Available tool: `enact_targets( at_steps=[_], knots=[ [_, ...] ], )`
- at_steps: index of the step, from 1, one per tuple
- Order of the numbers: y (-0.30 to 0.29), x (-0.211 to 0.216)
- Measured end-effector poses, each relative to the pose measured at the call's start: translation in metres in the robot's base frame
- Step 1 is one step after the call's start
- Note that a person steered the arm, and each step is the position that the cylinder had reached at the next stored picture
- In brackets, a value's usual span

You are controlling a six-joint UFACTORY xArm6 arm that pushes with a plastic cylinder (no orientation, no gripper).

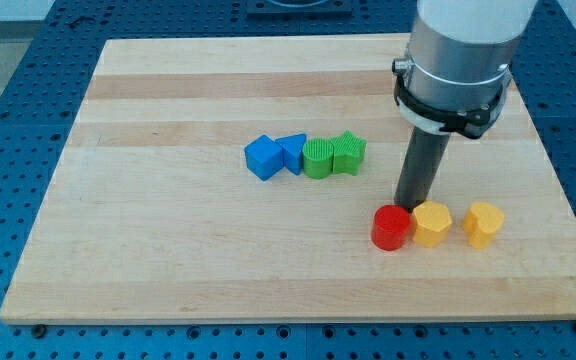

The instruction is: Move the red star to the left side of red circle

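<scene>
The red circle (pixel 391 227) lies on the wooden board (pixel 168 250) toward the view's lower right. No red star shows in this view. My tip (pixel 412 206) stands just above the red circle, at its upper right edge, and close to the yellow hexagon (pixel 431 223). I cannot tell whether the tip touches either block. The rod hides the board right behind it.
A yellow heart-like block (pixel 483 223) lies right of the yellow hexagon. A row near the board's middle holds a blue cube (pixel 263 157), a blue triangle (pixel 292 152), a green circle (pixel 319 158) and a green star (pixel 349 152), touching each other.
</scene>
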State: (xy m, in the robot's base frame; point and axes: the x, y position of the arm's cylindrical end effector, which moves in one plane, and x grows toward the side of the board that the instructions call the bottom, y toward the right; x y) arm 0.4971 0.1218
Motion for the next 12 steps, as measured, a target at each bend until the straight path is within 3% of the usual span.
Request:
enact_targets(
  at_steps=[2, 3, 5, 6, 7, 10, 12],
  knots=[
    [0.089, -0.039],
    [0.124, -0.08],
    [0.12, -0.176],
    [0.085, -0.194],
    [0.048, -0.188],
    [0.022, -0.099],
    [0.021, -0.107]
  ],
)
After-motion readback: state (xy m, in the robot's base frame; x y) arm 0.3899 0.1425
